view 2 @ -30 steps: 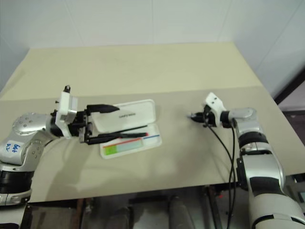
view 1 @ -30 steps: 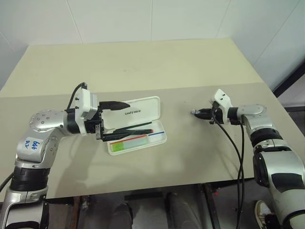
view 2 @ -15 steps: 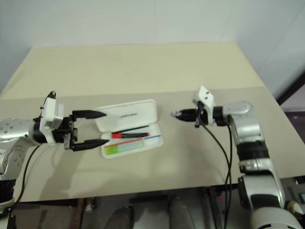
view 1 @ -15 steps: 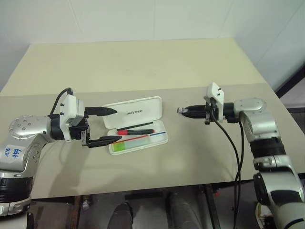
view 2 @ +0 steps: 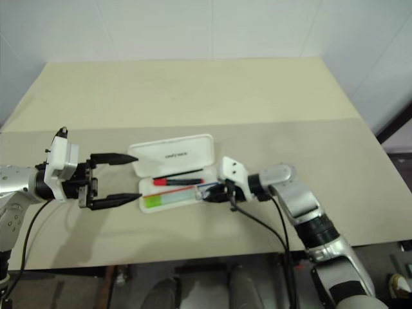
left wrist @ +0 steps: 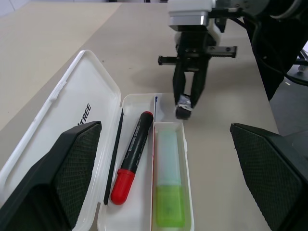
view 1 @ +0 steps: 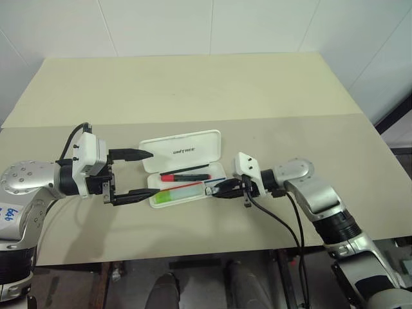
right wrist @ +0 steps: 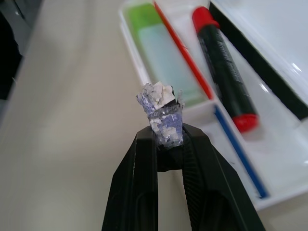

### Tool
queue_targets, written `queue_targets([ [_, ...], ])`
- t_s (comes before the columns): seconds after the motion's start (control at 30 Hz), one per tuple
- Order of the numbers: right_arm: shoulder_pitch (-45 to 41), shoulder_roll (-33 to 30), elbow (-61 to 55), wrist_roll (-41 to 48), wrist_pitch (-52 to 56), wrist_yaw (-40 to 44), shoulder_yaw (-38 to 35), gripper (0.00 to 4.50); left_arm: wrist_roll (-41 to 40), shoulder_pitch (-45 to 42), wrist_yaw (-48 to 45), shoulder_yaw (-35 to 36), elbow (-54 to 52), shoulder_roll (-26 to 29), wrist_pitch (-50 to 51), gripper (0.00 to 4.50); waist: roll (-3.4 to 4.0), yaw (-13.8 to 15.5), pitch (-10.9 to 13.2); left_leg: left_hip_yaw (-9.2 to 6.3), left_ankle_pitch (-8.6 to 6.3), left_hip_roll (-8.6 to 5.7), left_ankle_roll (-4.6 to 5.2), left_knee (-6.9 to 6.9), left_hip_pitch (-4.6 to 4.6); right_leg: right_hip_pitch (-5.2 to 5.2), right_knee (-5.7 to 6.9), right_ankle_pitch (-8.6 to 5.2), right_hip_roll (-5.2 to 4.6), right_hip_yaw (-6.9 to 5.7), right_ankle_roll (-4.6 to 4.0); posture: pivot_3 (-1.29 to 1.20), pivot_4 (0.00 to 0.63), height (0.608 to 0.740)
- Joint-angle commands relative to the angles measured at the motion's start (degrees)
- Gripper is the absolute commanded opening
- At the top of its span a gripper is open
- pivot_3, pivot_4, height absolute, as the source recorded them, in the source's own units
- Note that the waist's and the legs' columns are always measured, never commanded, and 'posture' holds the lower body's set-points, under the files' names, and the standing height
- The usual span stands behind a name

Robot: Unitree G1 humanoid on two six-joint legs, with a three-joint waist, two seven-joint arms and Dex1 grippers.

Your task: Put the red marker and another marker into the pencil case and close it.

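While the right gripper [right wrist: 167,139] pinches a small blue-white scrap, it hangs at the pencil case [view 1: 193,145] rim. Risk: scrap drops in or nudges case. Left gripper [view 1: 140,174] wide open, empty.

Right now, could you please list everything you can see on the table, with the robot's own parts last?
table: one, beige, under everything.
case: one, white, lid open, mid-table between the two pincers.
red marker: one, red and black, lying in the case's tray beside the lid.
green marker: one, pale with a green end, in the tray's outer compartment.
scrap: one small bluish-white crumpled bit, pinched in the right pincer's tips.
left pincer: one, black fingers, open, at the case's left end.
right pincer: one, black fingers, shut on the scrap, at the case's right end.
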Motion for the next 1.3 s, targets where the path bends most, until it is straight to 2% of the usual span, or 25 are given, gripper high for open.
queue_targets([
  [0.03,-3.3,0.6,4.0,-1.1,-5.2,1.1,0.4,0.36,-0.3,-0.9,0.1,0.4,-0.8,0.6,-0.6,4.50,0.00,0.0,0.0,0.00,0.00,0.00,0.00,-0.02,-0.01,-0.03,0.01,0.00,0.00,0.00,0.00,0.00,0.150,0.740],
  [0.23,-7.4,0.9,11.1,-3.1,-10.9,4.1,1.7,0.36,-0.6,-0.9,0.8,0.2,-1.4,0.2,-0.3,4.50,0.00,0.0,0.0,0.02,0.00,0.01,0.00,-0.04,-0.23,-0.36,0.15,-0.01,0.00,0.00,-0.02,0.00,0.150,0.740],
  [0.87,-9.0,0.5,17.9,-5.6,-15.8,6.9,1.8,0.36,-0.6,-2.3,2.2,-0.7,-1.1,-0.4,-0.7,4.50,0.00,0.0,0.0,0.02,0.01,0.00,-0.02,0.08,-0.24,-0.40,0.37,-0.02,0.00,0.00,-0.04,0.00,0.150,0.740],
  [0.9,-9.1,0.5,18.0,-5.5,-15.8,7.4,1.9,1.08,-0.6,-2.4,2.2,-0.7,-1.0,-0.4,-0.8,4.50,0.00,0.0,0.0,0.02,0.01,0.00,-0.02,0.08,-0.24,-0.40,0.37,-0.02,0.00,0.00,-0.04,0.00,0.150,0.740],
  [1.23,-11.4,0.8,17.8,-4.6,-16.4,8.1,0.9,4.47,0.0,-3.2,2.0,-1.1,-0.1,-0.5,-1.7,4.50,0.00,-0.1,0.0,0.02,0.01,0.00,-0.02,0.06,-0.24,-0.40,0.36,-0.03,0.00,0.00,-0.05,0.00,0.150,0.740],
  [1.3,-11.8,0.8,16.3,-3.3,-15.0,8.8,0.1,4.47,0.0,-3.4,2.0,-1.2,0.1,-0.6,-1.8,4.50,0.00,-0.1,0.0,0.02,0.01,0.00,-0.02,0.05,-0.24,-0.41,0.35,-0.03,0.00,0.00,-0.05,0.00,0.150,0.740],
])
